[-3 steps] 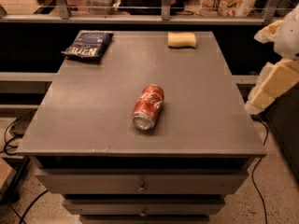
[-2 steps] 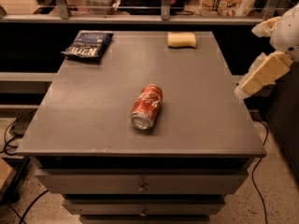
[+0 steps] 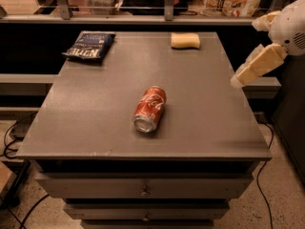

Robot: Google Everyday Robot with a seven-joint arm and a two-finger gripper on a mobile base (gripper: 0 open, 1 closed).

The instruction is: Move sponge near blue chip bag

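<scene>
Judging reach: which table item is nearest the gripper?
The sponge, far right; the gripper hangs beside the table's right edge, farther from can and bag.

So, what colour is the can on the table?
The can is red with white lettering, camera view; the claw hangs beside the table's right edge.

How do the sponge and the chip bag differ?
The sponge is pale yellow and plain; the bag is dark navy with white lettering. The sponge is a thick block; the bag is flatter and larger. Both lie at the back of the table, apart from the pincer beyond its right edge.
</scene>
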